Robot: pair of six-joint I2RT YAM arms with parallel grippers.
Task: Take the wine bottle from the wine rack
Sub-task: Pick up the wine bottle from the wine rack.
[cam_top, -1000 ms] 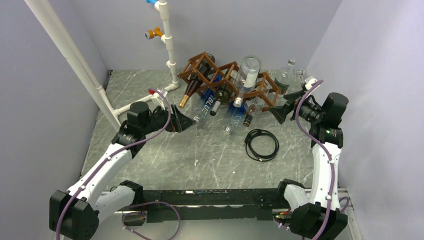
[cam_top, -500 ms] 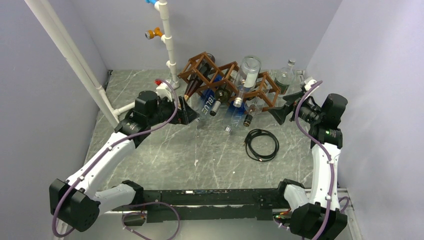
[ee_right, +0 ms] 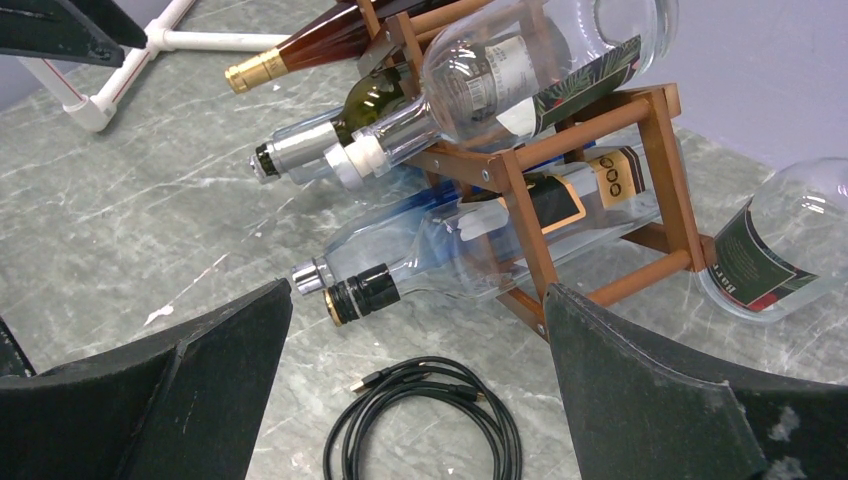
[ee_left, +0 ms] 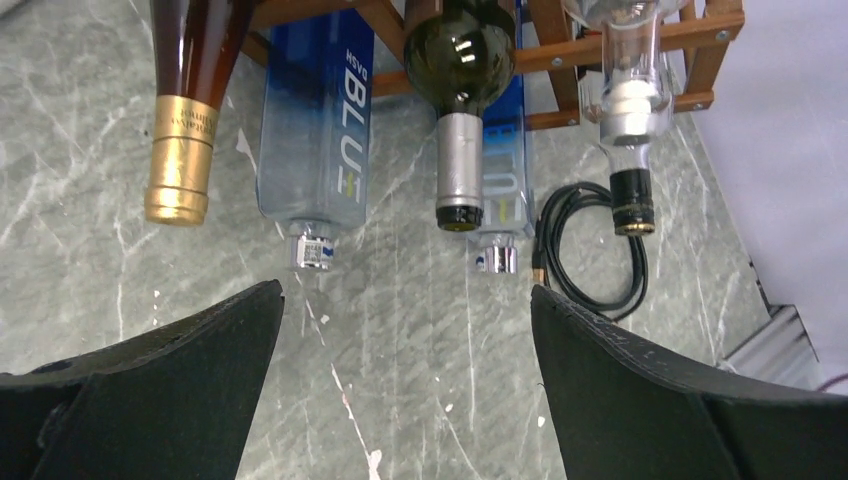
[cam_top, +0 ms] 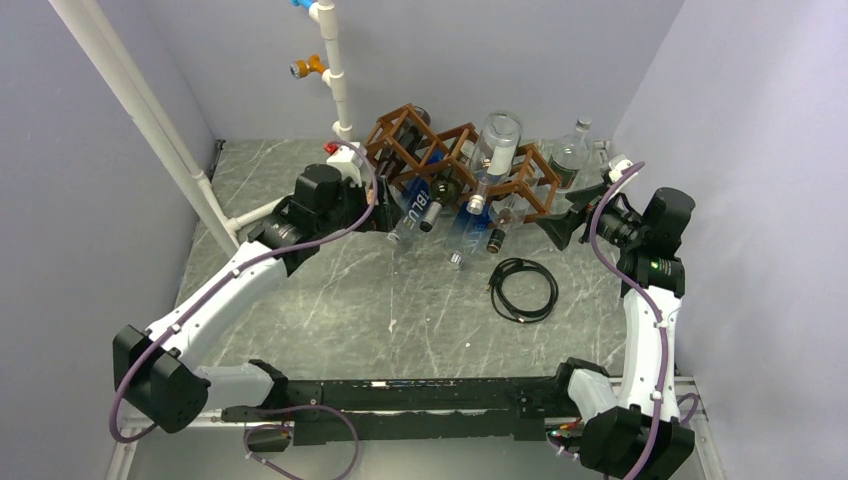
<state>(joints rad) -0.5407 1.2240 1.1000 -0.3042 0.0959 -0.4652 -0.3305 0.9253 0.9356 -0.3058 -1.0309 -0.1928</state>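
**Crowded rack, wrong-neck risk**

A skewed pull could drag the whole wine rack [ee_right: 665,160] or dislodge neighbours. The green wine bottle [ee_left: 460,50] lies neck-out in it, just beside the blue bottle [ee_left: 320,120]. Left gripper [ee_left: 405,290] and right gripper [ee_right: 418,288] both gape wide, empty.

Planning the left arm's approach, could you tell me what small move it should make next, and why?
Probably ease the left gripper forward toward the dark green wine bottle: the jaws stand open and empty, and its silver neck lies just ahead, slightly off centre.
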